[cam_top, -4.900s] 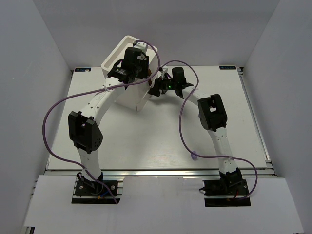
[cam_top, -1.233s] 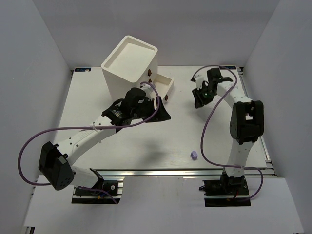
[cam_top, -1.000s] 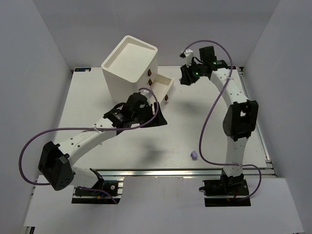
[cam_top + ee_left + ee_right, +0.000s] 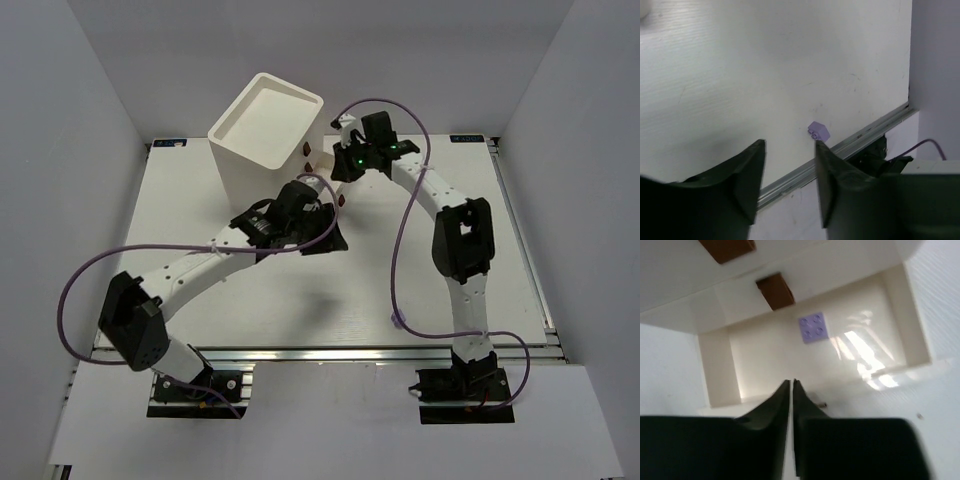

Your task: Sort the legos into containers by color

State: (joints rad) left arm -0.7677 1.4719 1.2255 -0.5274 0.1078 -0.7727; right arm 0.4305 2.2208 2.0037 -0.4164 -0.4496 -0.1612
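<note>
Far left at abt 11 o'clock on the table (image 4: 300, 300) I've got the tall white cabinet (image 4: 265, 120), standing upright w/ its recessed top showing.

Next over, near table centre, is the left gripper (image 4: 789, 145). Wrist cam shows its fingers (image 4: 747, 175) standing partway apart w/ nothing between them, just bare table. Past the fingertips, at abt 1 o'clock from them in that view, a loose purple lego (image 4: 819, 131) sits on the table, close to the front rail (image 4: 855, 145) and not touching either finger. On the overhead that puts it at abt 5 o'clock on the table, right where the purple cable (image 4: 400, 250) runs by, so I can't separate it cleanly there.

Then at abt 12 o'clock, just right of the cabinet front, the right gripper (image 4: 791, 385) hangs over a pulled-out drawer (image 4: 714, 367). Its fingers are pressed together, only a hairline between them, and I see nothing gripped. Inside the drawer a flat purple lego (image 4: 813, 327) lies studs up on the floor, toward the cabinet end, at abt 1 o'clock from the fingertips and well apart from them. Two brown knobs (image 4: 775, 290) show on the cabinet face above that drawer.

No green or yellow-green legos in any view.
</note>
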